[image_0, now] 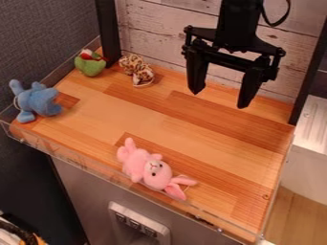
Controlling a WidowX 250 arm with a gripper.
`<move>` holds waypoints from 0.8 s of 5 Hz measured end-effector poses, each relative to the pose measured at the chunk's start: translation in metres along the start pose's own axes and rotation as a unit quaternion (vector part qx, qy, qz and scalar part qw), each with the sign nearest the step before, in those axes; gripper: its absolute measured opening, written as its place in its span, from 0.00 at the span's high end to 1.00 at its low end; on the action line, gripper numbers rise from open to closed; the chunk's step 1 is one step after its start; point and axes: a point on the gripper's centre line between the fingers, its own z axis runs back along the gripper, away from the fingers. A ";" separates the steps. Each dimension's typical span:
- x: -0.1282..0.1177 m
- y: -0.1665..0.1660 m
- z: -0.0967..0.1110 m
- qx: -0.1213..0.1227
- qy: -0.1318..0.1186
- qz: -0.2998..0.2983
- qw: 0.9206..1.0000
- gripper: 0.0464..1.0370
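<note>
Rabbit (136, 161) lies on its back on the wood top (191, 125), and the gripper (220, 99) hangs above with fingers spread apart and nothing between them, while the clear rim (80, 161) is just beside the toy. For a good hold, I think the fingers should come straight down across the soft body, not on the ears, and keep off this rim, which seems the main obstacle. Blue toy (38, 101), spotted toy (132, 65) and green toy (91, 65) are well apart from it
</note>
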 end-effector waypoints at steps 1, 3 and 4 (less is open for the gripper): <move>0.012 0.020 -0.005 0.001 0.012 -0.050 0.999 0.04; 0.074 0.093 0.007 -0.003 0.013 -0.146 0.989 0.04; 0.095 0.140 0.010 -0.006 0.013 -0.146 0.989 0.04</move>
